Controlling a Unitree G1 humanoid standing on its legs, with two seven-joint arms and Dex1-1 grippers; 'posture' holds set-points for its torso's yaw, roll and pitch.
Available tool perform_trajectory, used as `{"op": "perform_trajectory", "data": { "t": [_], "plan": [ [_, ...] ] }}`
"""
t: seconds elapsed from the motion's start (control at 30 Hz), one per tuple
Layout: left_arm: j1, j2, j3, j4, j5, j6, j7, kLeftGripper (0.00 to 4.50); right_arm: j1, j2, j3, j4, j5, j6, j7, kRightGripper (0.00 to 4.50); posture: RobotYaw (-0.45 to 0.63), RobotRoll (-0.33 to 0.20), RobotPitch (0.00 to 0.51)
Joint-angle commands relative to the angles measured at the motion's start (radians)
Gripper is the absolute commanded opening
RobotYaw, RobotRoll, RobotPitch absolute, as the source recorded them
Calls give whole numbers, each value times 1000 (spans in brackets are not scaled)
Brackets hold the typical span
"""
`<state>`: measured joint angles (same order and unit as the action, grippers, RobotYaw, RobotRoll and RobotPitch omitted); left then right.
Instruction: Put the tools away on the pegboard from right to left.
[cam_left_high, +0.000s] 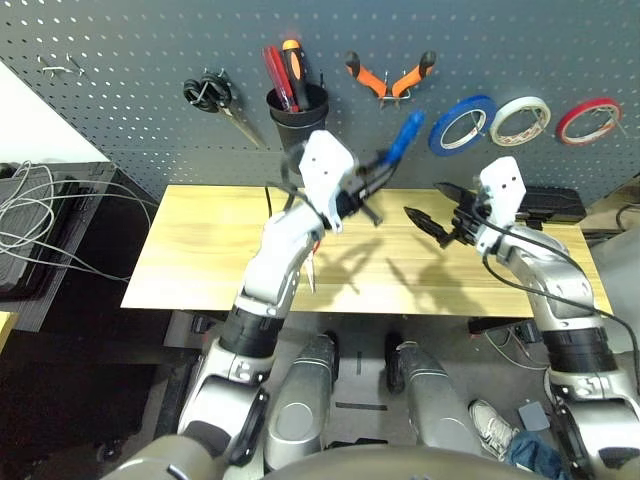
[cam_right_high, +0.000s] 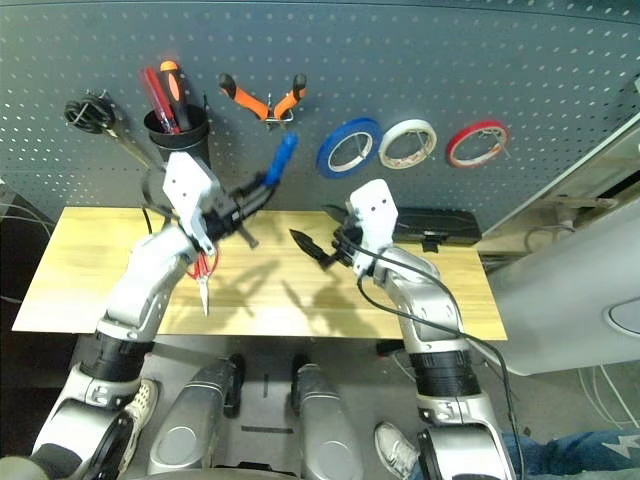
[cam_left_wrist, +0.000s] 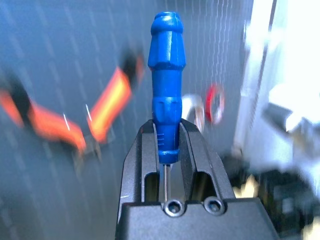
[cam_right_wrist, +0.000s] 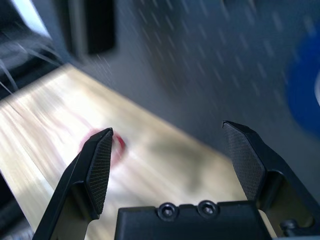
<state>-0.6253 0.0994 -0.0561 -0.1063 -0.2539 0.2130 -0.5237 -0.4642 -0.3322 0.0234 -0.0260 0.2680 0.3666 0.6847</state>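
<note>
Above the table (cam_left_high: 200, 250), left fingers (cam_left_wrist: 145, 155) clamp the blue-handled screwdriver (cam_left_wrist: 166, 80); right fingers (cam_right_wrist: 100, 160) gape empty.

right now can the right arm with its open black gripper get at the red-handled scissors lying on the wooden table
Probably not easily. The red-handled scissors lie under the left arm, whose gripper holds the blue-handled screwdriver. The right gripper is open and empty, but that forearm crosses its way.
</note>
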Motion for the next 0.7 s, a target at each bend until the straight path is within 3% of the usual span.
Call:
{"op": "perform_trajectory", "data": {
  "t": [0.03, 0.17, 0.37, 0.7],
  "plan": [
    [-50, 7, 51, -21, -64, 42, 20, 452, -31, 22, 21, -6, 23, 26, 3, 4500, 137, 0, 233],
    [-136, 24, 118, 4, -98, 36, 58, 452, -74, 66, 40, 19, 23, 17, 4, 4500, 137, 0, 230],
    [-241, 85, 238, 142, -71, -101, 138, 452, -158, 172, 78, 99, -4, -38, -27, 4500, 151, 0, 228],
    [-233, 143, 239, 289, 11, -221, 211, 452, -230, 234, 62, 173, -20, -111, -88, 4500, 163, 0, 230]
  ]
}}
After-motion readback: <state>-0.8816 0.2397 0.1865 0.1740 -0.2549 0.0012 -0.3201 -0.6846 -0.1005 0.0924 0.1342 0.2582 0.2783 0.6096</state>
